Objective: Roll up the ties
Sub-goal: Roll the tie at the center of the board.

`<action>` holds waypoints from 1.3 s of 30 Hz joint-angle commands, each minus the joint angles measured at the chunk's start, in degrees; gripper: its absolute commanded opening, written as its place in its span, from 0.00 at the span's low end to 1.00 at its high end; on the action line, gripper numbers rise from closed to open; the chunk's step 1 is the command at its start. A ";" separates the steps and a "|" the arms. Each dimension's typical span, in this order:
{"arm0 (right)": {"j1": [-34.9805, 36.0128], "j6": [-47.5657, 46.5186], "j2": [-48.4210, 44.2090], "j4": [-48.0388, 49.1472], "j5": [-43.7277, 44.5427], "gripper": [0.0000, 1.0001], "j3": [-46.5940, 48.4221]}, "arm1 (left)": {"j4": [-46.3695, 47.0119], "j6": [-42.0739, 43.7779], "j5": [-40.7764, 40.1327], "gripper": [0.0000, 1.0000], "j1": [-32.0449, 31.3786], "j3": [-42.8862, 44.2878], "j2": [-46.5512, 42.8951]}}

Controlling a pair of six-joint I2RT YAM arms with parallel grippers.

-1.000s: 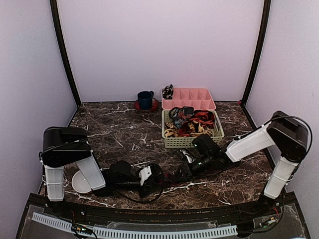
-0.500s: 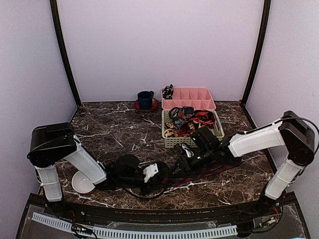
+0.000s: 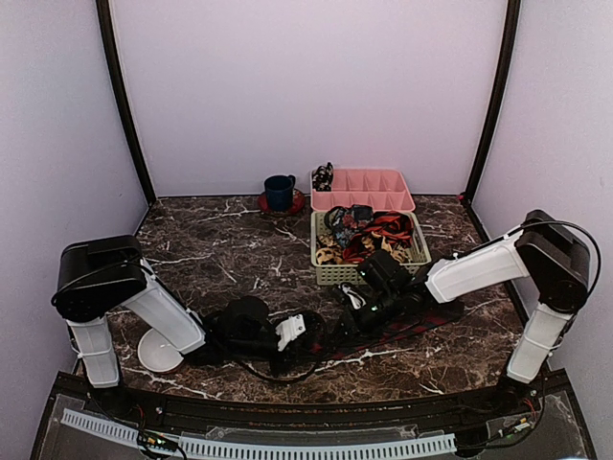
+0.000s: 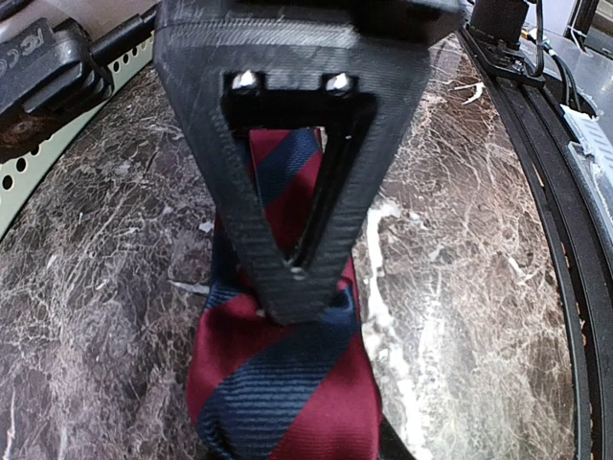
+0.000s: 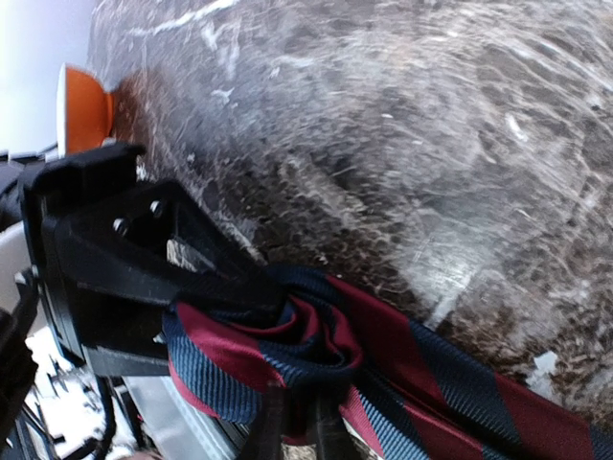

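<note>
A navy and red striped tie (image 3: 414, 320) lies along the marble table, stretching right from a small coil between the two grippers. In the left wrist view my right gripper (image 4: 295, 287) reaches in from the far side, its finger a black V on the tie (image 4: 278, 379). In the right wrist view my right gripper (image 5: 297, 429) pinches the rolled coil (image 5: 311, 335) from below, with the left gripper (image 5: 120, 273) right against the coil's other side. From above, the left gripper (image 3: 308, 332) and right gripper (image 3: 347, 321) almost touch. More ties (image 3: 369, 235) are heaped in the green basket.
The green basket (image 3: 374, 276) stands just behind the right arm. Behind it is a pink divided tray (image 3: 383, 203) holding one small coil (image 3: 323, 176). A blue cup (image 3: 280, 191) sits on a red coaster at the back. A white disc (image 3: 156, 353) lies by the left arm.
The right gripper opened, then shut on the tie's coil next to the left gripper. The left arm leaned lower and its gripper kept its hold on the tie.
</note>
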 commanded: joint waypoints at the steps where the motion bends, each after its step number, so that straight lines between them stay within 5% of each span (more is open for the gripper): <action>1: 0.23 -1.80 0.97 -0.98 0.52 0.00 0.05 | -11.32 0.27 -1.64 0.14 0.12 -1.08 1.86; 5: -0.62 -2.39 1.33 -0.33 1.12 0.00 -1.48 | -9.20 -0.55 -1.60 0.25 0.36 -2.00 1.33; 13: -3.35 -2.90 2.82 2.74 2.30 0.00 -6.58 | 8.24 -2.70 -3.18 0.76 0.67 -10.77 -6.18; 20: -4.15 -5.54 3.67 0.82 5.82 0.00 -8.38 | 27.44 -6.05 -1.49 0.99 0.43 -11.39 4.48; 27: -3.91 -4.44 3.59 2.75 6.07 0.00 -9.66 | 34.46 -11.13 -1.58 0.98 -1.05 -3.41 14.88; 31: -3.65 -4.07 3.57 3.03 6.12 0.00 -9.34 | 34.29 -12.48 -0.99 0.88 -1.17 -1.07 16.98; 33: -3.59 -3.86 3.21 2.91 6.13 0.00 -9.05 | 33.49 -12.38 -1.18 0.77 -1.17 -1.16 16.87; 36: -3.48 -3.28 1.48 3.15 5.50 0.00 -9.04 | 29.42 -11.58 -2.17 0.42 -1.17 -1.62 15.68; 39: -3.69 -3.66 -1.96 1.24 4.91 0.04 -8.42 | 25.26 -9.48 -2.58 0.25 -1.17 -3.78 12.56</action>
